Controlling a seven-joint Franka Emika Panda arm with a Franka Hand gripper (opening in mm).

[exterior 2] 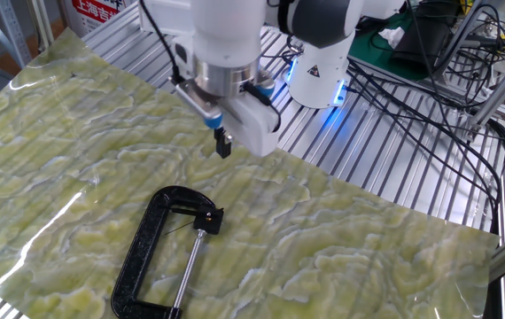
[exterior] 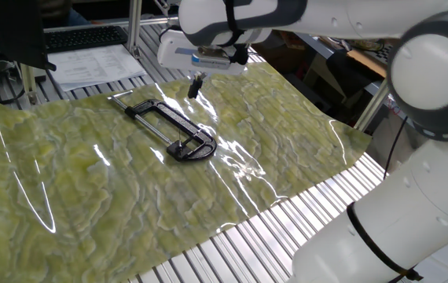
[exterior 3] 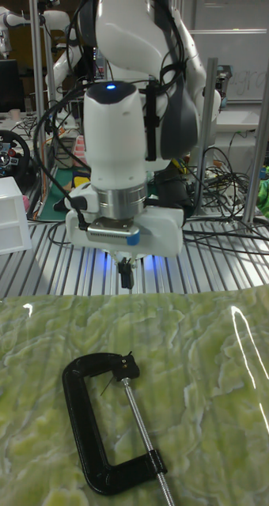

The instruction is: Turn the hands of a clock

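The clamp [exterior: 196, 149] shows as a black frame with a silver rod, lying flat on the green marbled mat [exterior: 90, 196]. It also shows in the other fixed view, clamp [exterior 2: 142, 257], and in the tall view, clamp [exterior 3: 83, 427]. At its jaw sits a small dark block [exterior 2: 210, 219] with a thin line reaching into the opening. My gripper [exterior 2: 223, 144] hangs above the mat just beyond the clamp's jaw end, apart from it, fingers pressed together and empty. It is also visible as gripper [exterior: 194, 86] and gripper [exterior 3: 126, 277].
The mat lies on a slatted aluminium table [exterior 2: 394, 177]. A keyboard [exterior: 82, 37] and papers [exterior: 98, 64] sit at the back left. Cables [exterior 2: 430, 80] and the arm's base [exterior 2: 319, 71] lie behind the gripper. A white box [exterior 3: 8, 213] stands at the left.
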